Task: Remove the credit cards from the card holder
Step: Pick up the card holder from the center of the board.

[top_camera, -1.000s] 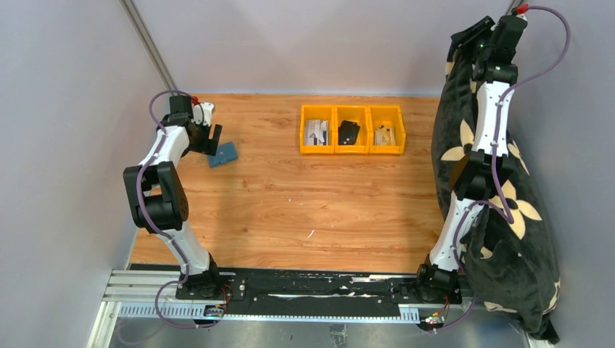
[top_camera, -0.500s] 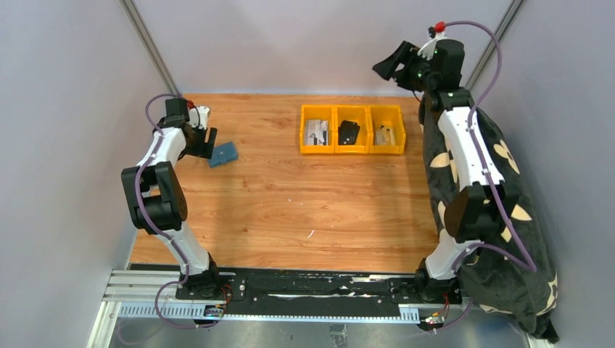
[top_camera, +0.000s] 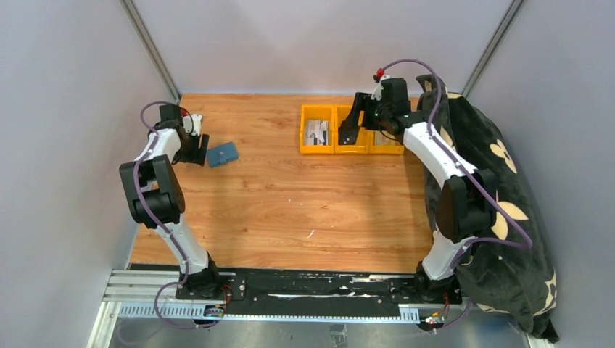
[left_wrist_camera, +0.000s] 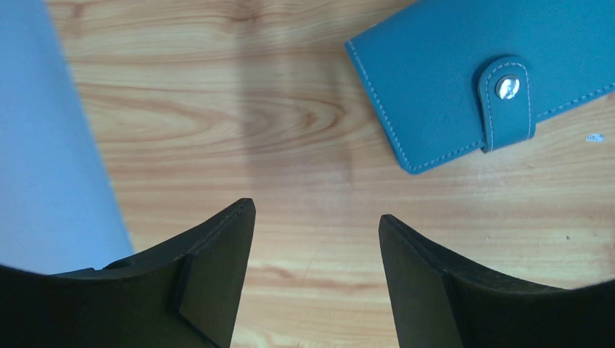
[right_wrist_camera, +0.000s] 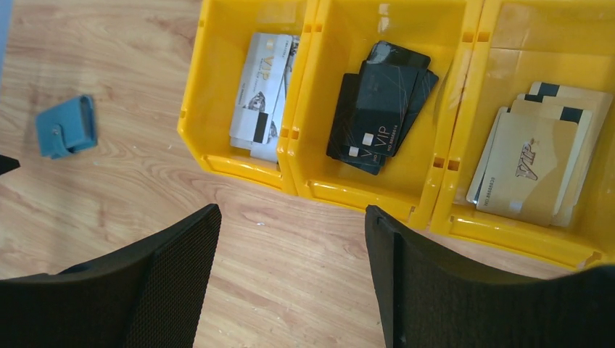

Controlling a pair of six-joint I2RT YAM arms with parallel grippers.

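- You are hanging the left gripper (left_wrist_camera: 315, 239), jaws apart and empty, beside the holder (left_wrist_camera: 435, 80) (snap closed); pinched flat, it may skid.
- The right gripper (right_wrist_camera: 290, 217), likewise spread and empty, is hovering by the bins (right_wrist_camera: 299, 109); it may clip them.

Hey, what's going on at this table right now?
Two robot arms are at a wooden table, and neither is holding anything. The left end effector is open, low over the wood just beside the blue card holder, which lies flat with its snap tab fastened. The right end effector is open above three yellow bins that hold stacks of cards, silver, black and gold.
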